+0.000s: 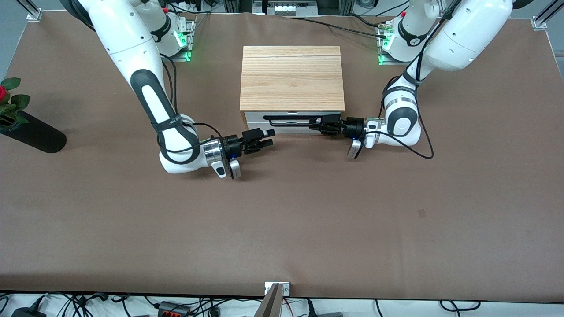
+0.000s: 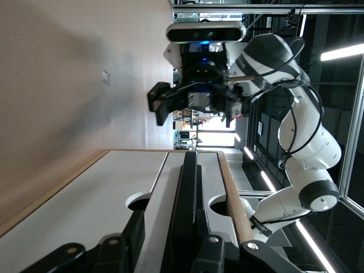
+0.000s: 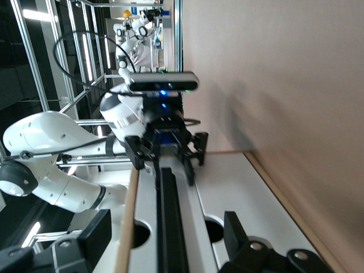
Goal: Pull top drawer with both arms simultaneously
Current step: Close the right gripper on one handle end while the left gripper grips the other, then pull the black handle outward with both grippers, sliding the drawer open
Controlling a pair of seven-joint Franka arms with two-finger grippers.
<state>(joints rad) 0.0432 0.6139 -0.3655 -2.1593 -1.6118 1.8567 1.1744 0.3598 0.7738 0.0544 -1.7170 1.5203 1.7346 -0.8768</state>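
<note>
Counter [image 1: 282,220] brown, wide; wood-topped cabinet [image 1: 291,78] sits mid-counter, toward edge where my bases stand. Top drawer [image 1: 253,117] under top board, white front facing front camera, not yet pulled out. Black bar handle [image 1: 288,118] runs across it. My left gripper [image 1: 320,124] at handle's end toward left arm, fingers around bar, narrowing on it; firm grip not confirmed. My right gripper [image 1: 265,137] just short of handle's other end, fingers spread, nothing held. Left to do: right grasp, then joint pull.

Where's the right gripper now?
In the front view, the right gripper hangs just off the long black bar handle's end toward the right arm, not yet around it.
</note>
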